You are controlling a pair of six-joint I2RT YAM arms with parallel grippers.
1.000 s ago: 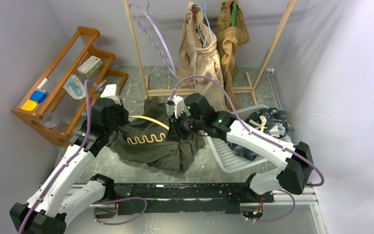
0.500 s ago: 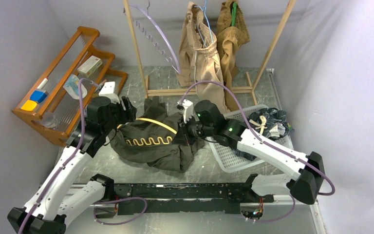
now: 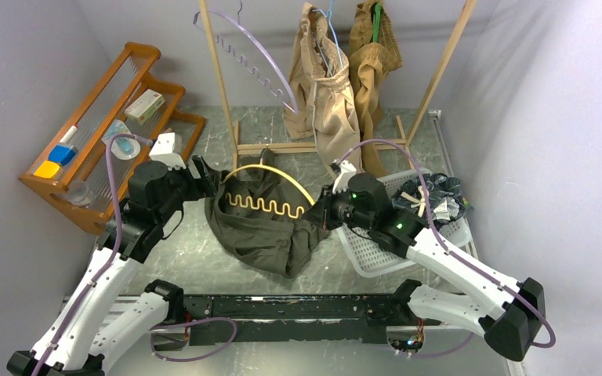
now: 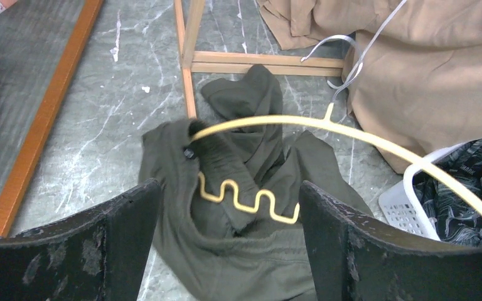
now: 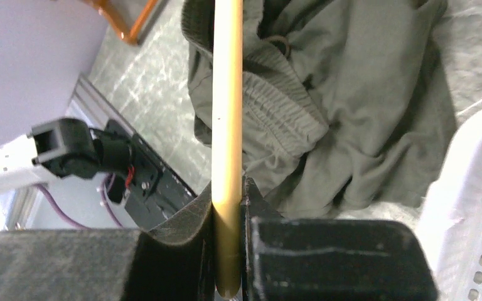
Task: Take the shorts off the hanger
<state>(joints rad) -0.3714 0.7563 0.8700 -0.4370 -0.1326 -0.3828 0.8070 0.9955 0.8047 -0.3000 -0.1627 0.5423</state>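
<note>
Olive cloth, the limp shorts (image 3: 260, 231) lie crumpled on the grey marbled surface (image 3: 325, 270) between the arms. A yellow hanger (image 3: 270, 167) arches across them, left to right. Left wrist: the left gripper (image 4: 229, 188) gapes wide above the shorts. Right wrist: the right gripper (image 5: 229, 207) pinches the hanger's smooth rod.

Matt olive cloth shorts (image 5: 351, 94), smooth, slightly glossy yellow hanger (image 5: 228, 94)
</note>
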